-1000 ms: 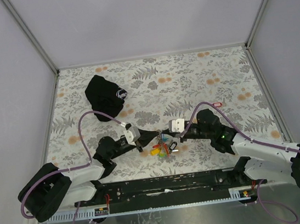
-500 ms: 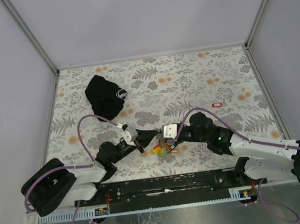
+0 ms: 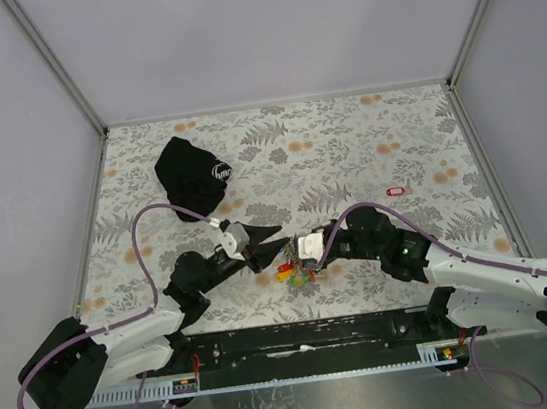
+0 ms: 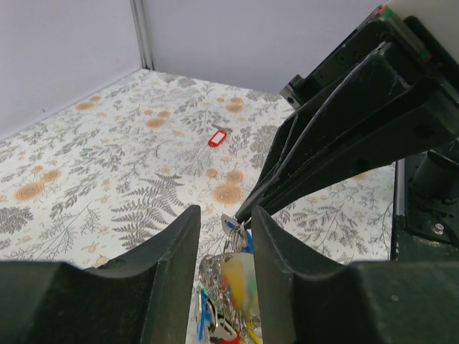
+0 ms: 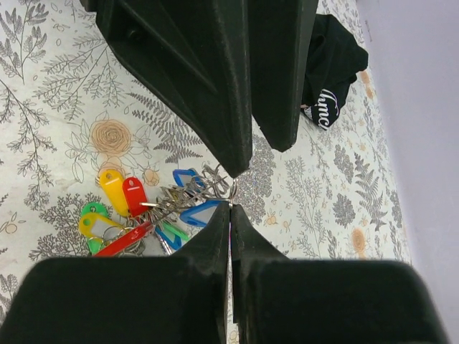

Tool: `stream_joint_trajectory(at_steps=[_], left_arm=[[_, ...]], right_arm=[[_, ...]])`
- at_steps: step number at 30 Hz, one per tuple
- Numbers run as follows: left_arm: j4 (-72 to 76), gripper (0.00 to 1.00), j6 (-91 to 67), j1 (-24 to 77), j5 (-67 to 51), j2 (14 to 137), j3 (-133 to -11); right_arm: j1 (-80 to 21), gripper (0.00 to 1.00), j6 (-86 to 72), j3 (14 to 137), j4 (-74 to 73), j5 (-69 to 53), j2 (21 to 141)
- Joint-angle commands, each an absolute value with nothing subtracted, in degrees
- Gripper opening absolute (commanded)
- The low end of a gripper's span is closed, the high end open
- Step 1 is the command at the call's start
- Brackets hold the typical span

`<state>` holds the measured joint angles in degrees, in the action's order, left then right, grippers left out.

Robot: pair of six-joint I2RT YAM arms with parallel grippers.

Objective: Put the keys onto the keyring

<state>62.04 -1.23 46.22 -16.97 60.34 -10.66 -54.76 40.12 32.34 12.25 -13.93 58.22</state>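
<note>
- The right gripper (image 5: 230,209) is closed, pinching the metal ring of the keys (image 5: 143,211). Their coloured tags hang bunched between the arms.
- The left gripper (image 4: 226,215) is open, jaws apart just over the bunch, crowding the right gripper.
- A loose red tag (image 3: 397,190) lies well apart on the right.
- A black pouch (image 3: 194,175) lies far left.

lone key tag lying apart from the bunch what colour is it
Red. The lone key tag shows best in the left wrist view.

Black pouch (image 3: 194,173) on floral cloth (image 3: 346,144)
</note>
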Motion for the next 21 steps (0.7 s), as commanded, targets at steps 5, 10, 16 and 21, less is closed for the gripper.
stream_joint_trajectory(at_steps=[5, 10, 16, 21], left_arm=[[45.9, 0.36, 6.7, 45.4, -21.3, 57.8, -14.9], [42.9, 0.35, 8.4, 43.2, -27.7, 60.1, -17.6], [41.9, 0.24, 8.9, 42.1, -31.7, 61.5, -19.4], [40.0, 0.18, 9.7, 41.9, -34.3, 63.1, -21.1]], right_arm=[[-55.3, 0.00, 43.9, 35.8, 11.6, -13.3, 56.9], [-55.3, 0.00, 44.7, 36.0, 10.4, -13.5, 56.8], [-55.3, 0.00, 45.1, 35.9, 10.2, -14.1, 56.4], [-55.3, 0.00, 45.3, 36.2, 10.0, -14.5, 56.5]])
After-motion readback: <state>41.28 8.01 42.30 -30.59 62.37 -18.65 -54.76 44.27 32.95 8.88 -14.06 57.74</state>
